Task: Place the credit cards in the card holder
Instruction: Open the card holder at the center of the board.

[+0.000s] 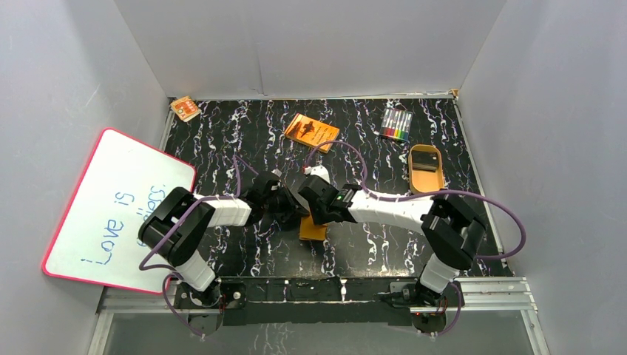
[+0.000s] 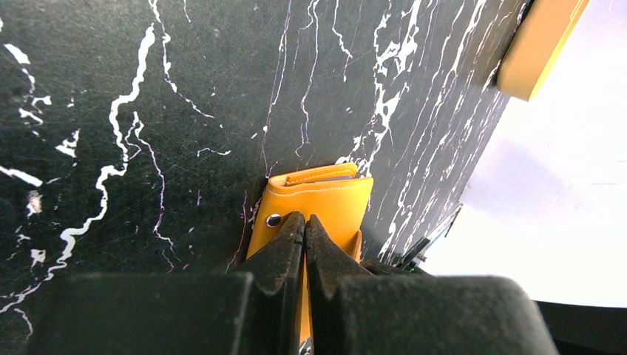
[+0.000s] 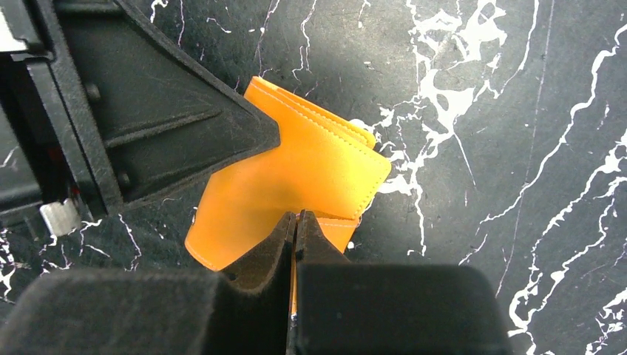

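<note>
The card holder (image 1: 313, 232), a folded orange leather wallet with a snap button, lies on the black marbled table between both arms. My left gripper (image 2: 304, 219) is shut on a leaf of the card holder (image 2: 325, 200), right beside the snap, with orange showing between its jaws. My right gripper (image 3: 296, 216) is shut on the card holder's (image 3: 296, 174) opposite edge. In the top view the left gripper (image 1: 290, 213) and right gripper (image 1: 316, 217) meet over it. A black credit card (image 1: 424, 158) lies in the tan tray (image 1: 427, 181) at the right.
An orange book (image 1: 311, 132) and a pack of coloured markers (image 1: 396, 124) lie at the back of the table. A small orange-white box (image 1: 185, 108) sits in the back left corner. A whiteboard (image 1: 111, 207) leans at the left. Grey walls enclose the table.
</note>
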Available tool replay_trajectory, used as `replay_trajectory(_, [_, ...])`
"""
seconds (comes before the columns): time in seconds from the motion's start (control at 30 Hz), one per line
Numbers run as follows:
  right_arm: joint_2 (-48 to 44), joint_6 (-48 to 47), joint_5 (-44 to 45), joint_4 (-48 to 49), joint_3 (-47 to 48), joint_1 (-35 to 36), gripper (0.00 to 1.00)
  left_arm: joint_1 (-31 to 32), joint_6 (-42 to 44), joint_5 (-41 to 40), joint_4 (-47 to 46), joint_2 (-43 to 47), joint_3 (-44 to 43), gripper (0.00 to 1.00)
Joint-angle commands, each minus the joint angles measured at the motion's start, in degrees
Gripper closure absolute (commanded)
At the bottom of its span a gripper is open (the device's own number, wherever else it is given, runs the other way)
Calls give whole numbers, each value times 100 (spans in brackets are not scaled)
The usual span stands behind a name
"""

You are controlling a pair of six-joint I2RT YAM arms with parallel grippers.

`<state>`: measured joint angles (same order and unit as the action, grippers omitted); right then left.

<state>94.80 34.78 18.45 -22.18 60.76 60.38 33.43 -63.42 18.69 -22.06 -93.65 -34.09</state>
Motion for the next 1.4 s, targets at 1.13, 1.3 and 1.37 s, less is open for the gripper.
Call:
replay_trajectory(1.13, [-507, 778, -393, 167, -655, -325, 29, 6, 158, -611, 951, 108, 300, 100])
replay_trajectory(1.3, [-645, 857, -316, 158, -912, -412, 36, 5, 180, -612, 946, 138, 335, 100])
replay_trajectory(1.37, [-721, 900, -371, 245, -1036, -459, 42, 5, 185, -609, 936, 124, 335, 100])
